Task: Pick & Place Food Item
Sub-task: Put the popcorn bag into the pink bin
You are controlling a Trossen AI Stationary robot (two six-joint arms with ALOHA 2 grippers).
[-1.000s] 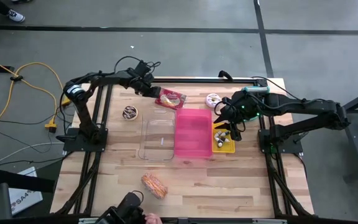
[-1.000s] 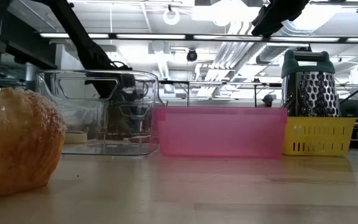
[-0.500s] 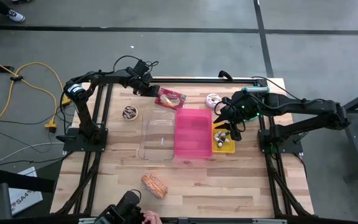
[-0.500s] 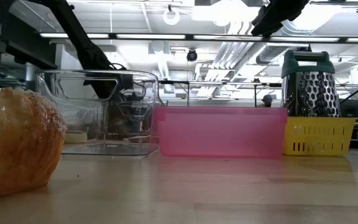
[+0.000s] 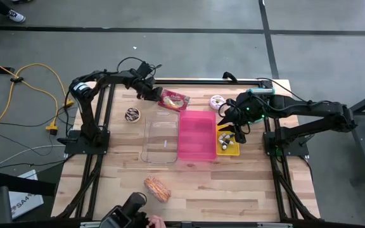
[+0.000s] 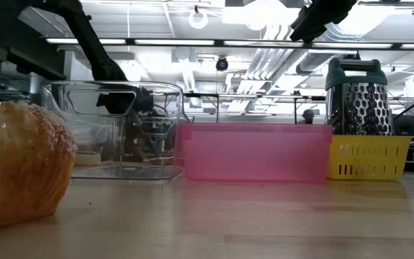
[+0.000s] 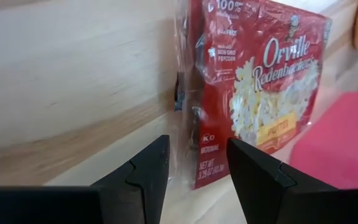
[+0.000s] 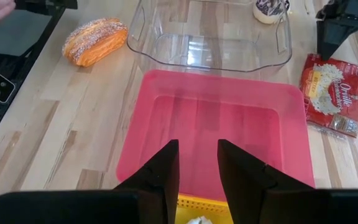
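A red popcorn packet (image 5: 173, 100) in clear wrap lies flat on the table at the far middle, just beyond the pink bin (image 5: 196, 135). My left gripper (image 5: 154, 96) is at the packet's left end, slanting down. It is open, one finger on either side of the packet's near edge (image 7: 188, 118), with a gap showing on both sides. My right gripper (image 5: 236, 130) hangs above the yellow basket (image 5: 228, 147), open a little with nothing between its fingers (image 8: 197, 168). From the right wrist, the packet (image 8: 332, 102) shows with my left gripper (image 8: 334, 34) beside it.
A clear bin (image 5: 160, 140) stands left of the pink bin. A sugared pastry (image 5: 157, 188) lies near the front edge. A chocolate treat (image 5: 132, 114) sits at the left and a pink doughnut (image 5: 217, 101) at the far right. A grater (image 6: 358, 101) stands behind the basket. A person's hand (image 5: 152, 223) is at the front edge.
My left gripper has sunk a little toward the table at the popcorn packet's left end, rolling slightly. Its fingers keep the same gap. The packet has not moved.
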